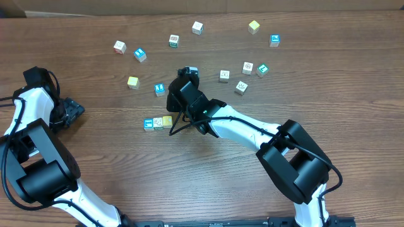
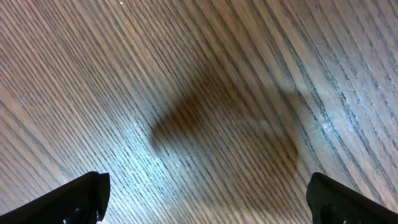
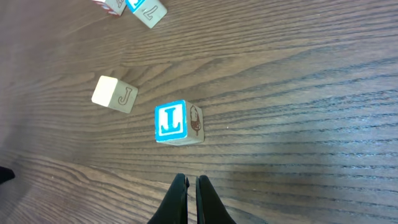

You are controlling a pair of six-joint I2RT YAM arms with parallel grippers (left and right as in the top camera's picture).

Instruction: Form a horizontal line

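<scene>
Low on the wooden table point(image 1: 353, 94), horizontal line point(image 1: 158, 123) of three cubes side by side: blue-faced, white printed, pale yellow. Off left, left gripper point(image 2: 208, 198) spread wide above bare wood. Beyond the row, right gripper point(image 3: 186, 186) pinched shut, empty, facing blue cube point(image 3: 171, 122) lettered "I"; farther, pale cube point(image 3: 115, 93) marked "J".

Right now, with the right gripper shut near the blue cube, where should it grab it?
Open the right gripper, come down from above and pinch the blue cube across two opposite side faces. It lies flat, blue face up, its sides roughly square to the gripper, and the J cube stands well apart, so both sides look free.
</scene>
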